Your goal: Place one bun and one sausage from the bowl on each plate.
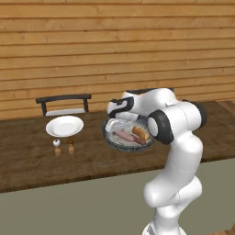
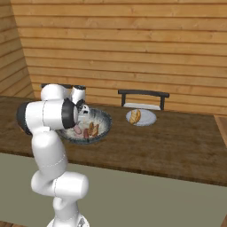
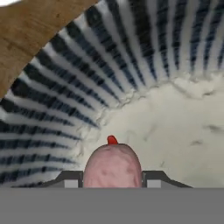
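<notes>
The blue-grey patterned bowl (image 1: 109,136) (image 2: 104,123) (image 3: 65,87) sits on the wooden table under my hand. In it lie a pink sausage (image 1: 123,135) (image 3: 112,164) and a bun (image 1: 140,133) (image 2: 93,129). My gripper (image 1: 118,125) (image 2: 83,116) (image 3: 112,179) reaches down into the bowl, its two finger tips pressed against either side of the sausage's end. One white plate (image 1: 64,125) lies bare to the left of the bowl. The other plate (image 2: 149,118), to the right, carries a bun (image 2: 135,116).
Two small shakers (image 1: 63,147) stand in front of the left plate. A dark chair (image 1: 64,103) (image 2: 143,98) stands behind each plate along the far table edge, against the wooden wall. My arm's elbow (image 1: 176,121) hangs over the bowl's right side.
</notes>
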